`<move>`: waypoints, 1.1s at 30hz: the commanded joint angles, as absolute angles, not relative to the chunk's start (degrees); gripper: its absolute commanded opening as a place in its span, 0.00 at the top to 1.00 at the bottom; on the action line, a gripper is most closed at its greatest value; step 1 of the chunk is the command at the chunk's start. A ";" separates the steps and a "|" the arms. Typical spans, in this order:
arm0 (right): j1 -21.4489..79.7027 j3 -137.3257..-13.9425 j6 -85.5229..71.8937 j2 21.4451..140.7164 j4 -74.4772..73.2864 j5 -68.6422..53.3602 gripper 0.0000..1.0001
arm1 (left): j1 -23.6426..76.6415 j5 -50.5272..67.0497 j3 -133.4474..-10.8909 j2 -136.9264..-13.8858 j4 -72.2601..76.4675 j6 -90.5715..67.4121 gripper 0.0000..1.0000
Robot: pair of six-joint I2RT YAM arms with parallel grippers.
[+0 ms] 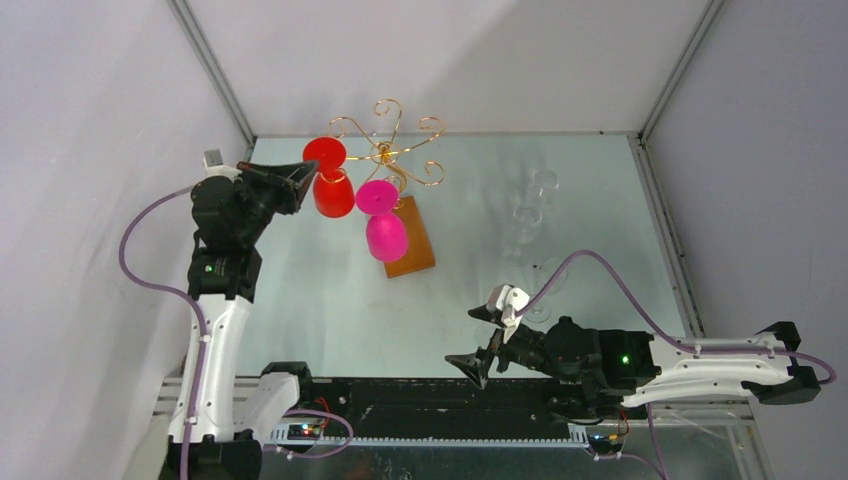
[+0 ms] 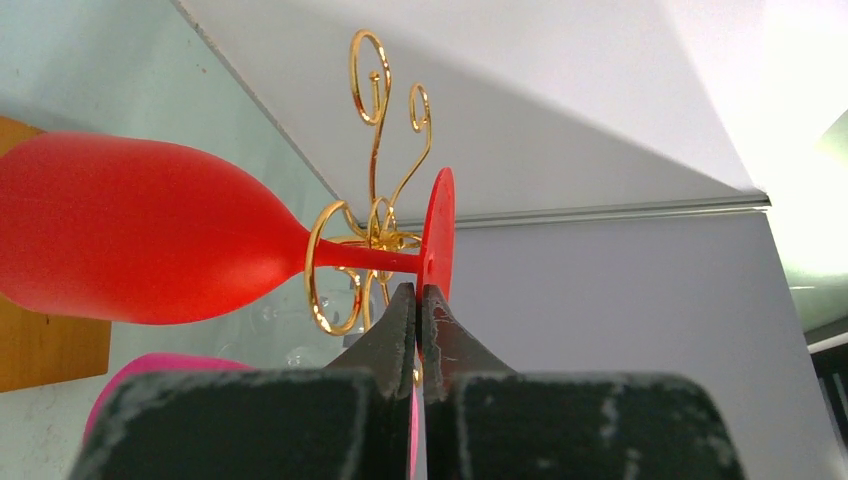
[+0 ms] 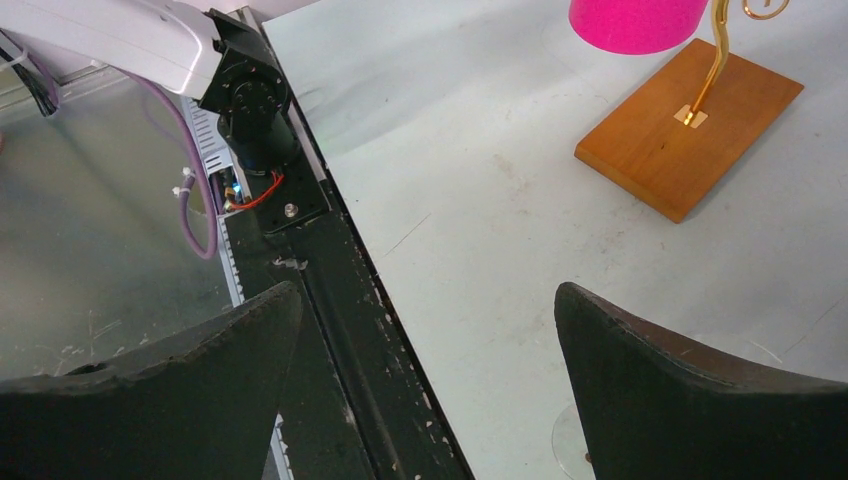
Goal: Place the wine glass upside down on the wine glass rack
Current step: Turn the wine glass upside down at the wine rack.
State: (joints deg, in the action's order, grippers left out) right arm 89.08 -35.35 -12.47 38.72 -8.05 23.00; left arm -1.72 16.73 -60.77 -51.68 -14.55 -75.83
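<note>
Table (image 1: 300,300): pale, scuffed, matte
Walls (image 1: 90,100): plain white, metal corner posts (image 1: 213,75)
Left gripper (image 2: 419,292): pressed together, gripping red glass (image 2: 130,245) foot
Right gripper (image 3: 428,330): spread wide, holding nothing

On the desk (image 1: 330,300), toward the back and left of middle, stands the wine glass rack (image 1: 385,150). A wine glass (image 1: 332,185) hangs foot-up in the rack's left scroll arm, and a second glass (image 1: 385,232) hangs foot-up from its near arm, over the rack's base (image 1: 420,245). The left end effector (image 1: 305,175) sits just left of the rack, its tips closed on the wine glass's foot. A group of standing glasses (image 1: 530,215) is well right of the rack, and the right end effector (image 1: 473,340) is to the rack's near right, well apart.
</note>
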 commanded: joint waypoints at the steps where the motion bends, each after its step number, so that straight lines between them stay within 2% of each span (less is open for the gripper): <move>1: 89.60 -35.51 -12.92 38.49 -6.81 24.48 0.00 | -2.40 17.34 -59.49 -49.40 -14.49 -75.11 1.00; 13: 89.71 -35.51 -13.04 39.06 -6.67 24.52 0.01 | -1.84 19.40 -55.99 -47.97 -13.94 -76.36 1.00; 33: 90.00 -35.51 -12.85 39.18 -6.80 24.87 0.01 | -0.53 20.84 -57.51 -49.97 -13.59 -75.45 1.00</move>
State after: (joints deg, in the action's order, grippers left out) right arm 89.47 -35.35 -13.10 39.57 -8.05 23.68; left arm -0.75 19.92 -55.70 -50.30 -15.53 -76.07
